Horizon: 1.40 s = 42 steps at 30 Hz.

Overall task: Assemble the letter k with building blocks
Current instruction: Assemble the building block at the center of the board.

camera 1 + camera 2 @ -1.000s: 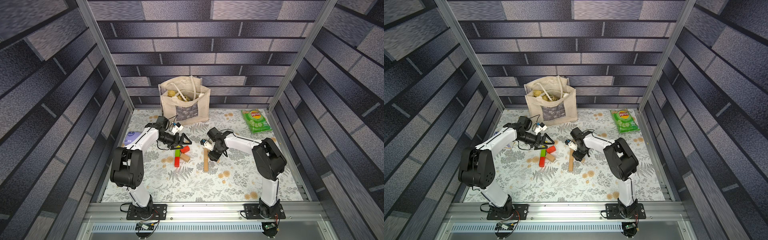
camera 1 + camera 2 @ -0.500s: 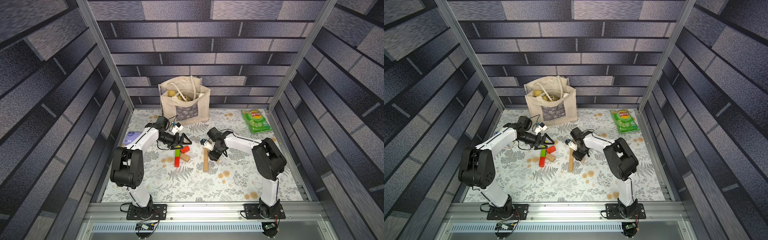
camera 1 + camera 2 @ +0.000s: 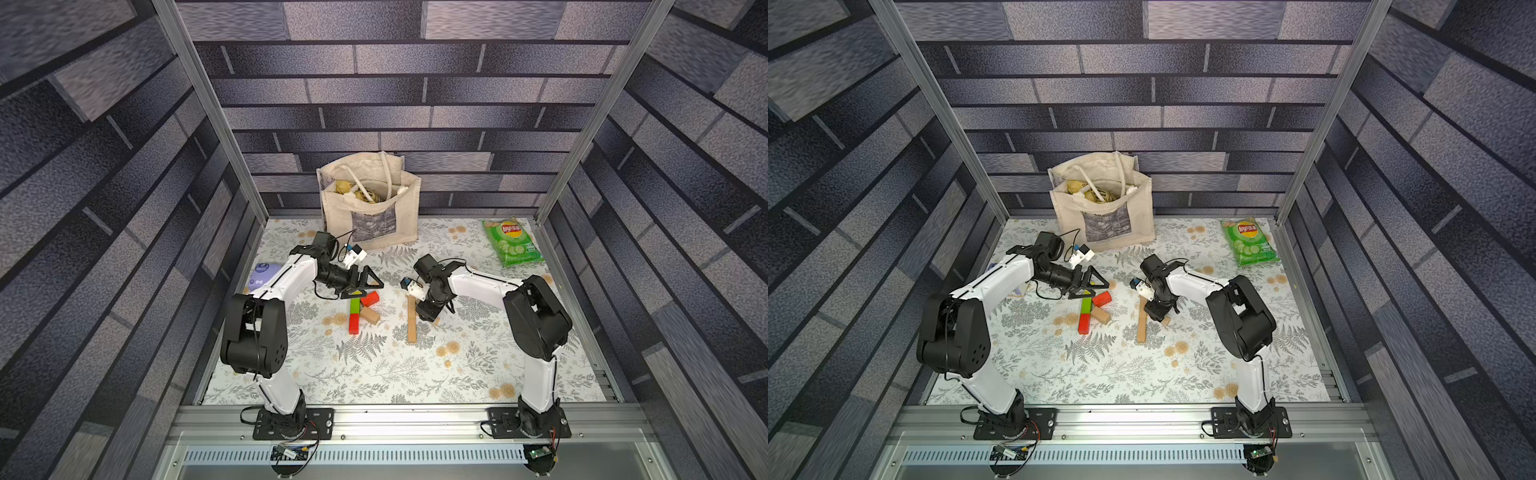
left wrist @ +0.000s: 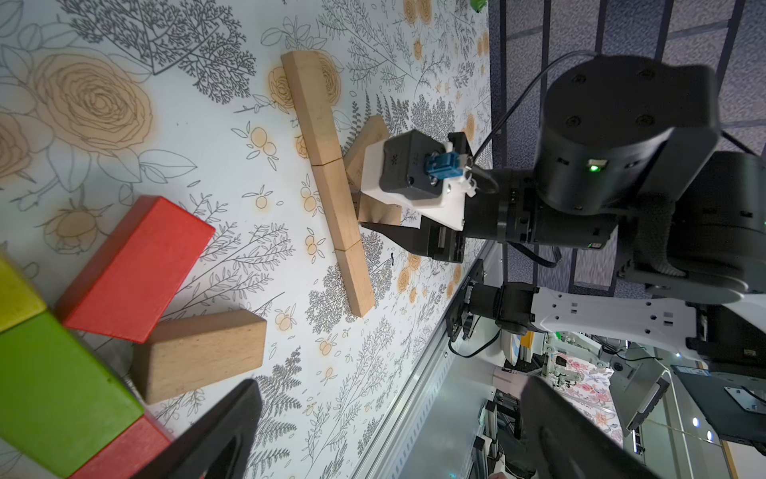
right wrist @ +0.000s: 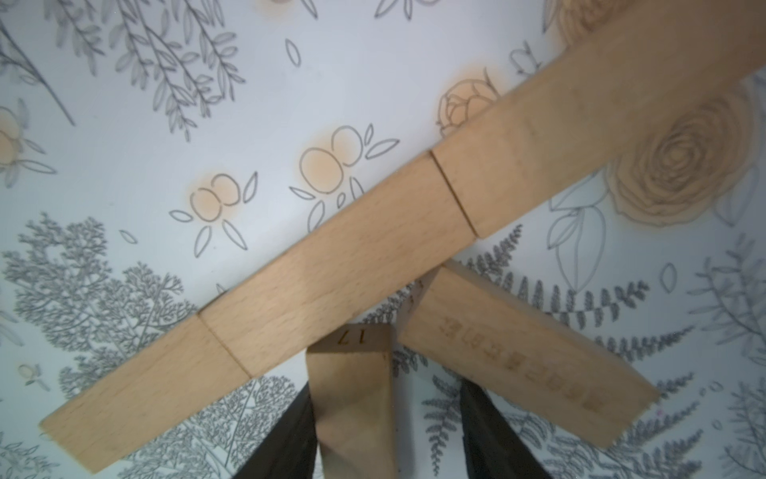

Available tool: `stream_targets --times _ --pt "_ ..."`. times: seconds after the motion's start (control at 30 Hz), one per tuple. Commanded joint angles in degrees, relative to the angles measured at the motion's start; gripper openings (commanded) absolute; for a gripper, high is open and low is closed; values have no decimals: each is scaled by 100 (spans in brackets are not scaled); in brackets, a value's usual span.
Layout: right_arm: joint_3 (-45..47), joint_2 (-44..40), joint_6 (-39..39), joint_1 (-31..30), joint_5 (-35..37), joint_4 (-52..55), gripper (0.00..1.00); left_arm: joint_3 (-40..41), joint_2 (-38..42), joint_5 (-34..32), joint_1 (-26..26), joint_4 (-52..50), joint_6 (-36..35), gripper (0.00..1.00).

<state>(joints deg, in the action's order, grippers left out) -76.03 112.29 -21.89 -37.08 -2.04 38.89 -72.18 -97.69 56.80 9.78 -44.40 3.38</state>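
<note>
Evidently light, stiff: your plain tan wooden block (image 5: 350,394) beside the three-block tan stem (image 5: 331,265) wanted a long-side pinch; right gripper (image 5: 385,385) straddled it, hold unclear; left gripper (image 3: 368,286) gaped.

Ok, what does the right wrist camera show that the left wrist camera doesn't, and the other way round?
Only the right wrist view: the 17 on the stamped block between the fingers of the right gripper, and the lettering on the slanted block.
Only the left wrist view: the red blocks, the green block, a corner of the yellow block, a loose tan block beside them, and the open left gripper.
Both: the three-block tan stem, the slanted block and the stamped block at the right gripper.
</note>
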Motion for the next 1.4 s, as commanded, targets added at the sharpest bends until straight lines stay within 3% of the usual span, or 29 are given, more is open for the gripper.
stream_targets --times 0.0,0.5,0.93,1.03,1.2,1.37 --pt "0 250 57 43 24 18 56 -136 -47 59 40 -121 -158 100" --pt "105 -98 116 39 -7 -88 67 -139 -71 50 80 -145 -187 100" --pt "241 -1100 324 35 -64 154 71 -160 -53 37 138 -191 -223 100" --pt "474 -1442 529 35 68 91 66 -158 -34 20 164 -206 -230 100" --pt "887 -1795 1287 35 452 -5 44 -162 -16 -26 207 -217 -248 100" --pt "1308 -1876 1861 34 714 -61 32 -167 -30 -12 222 -214 -234 100"
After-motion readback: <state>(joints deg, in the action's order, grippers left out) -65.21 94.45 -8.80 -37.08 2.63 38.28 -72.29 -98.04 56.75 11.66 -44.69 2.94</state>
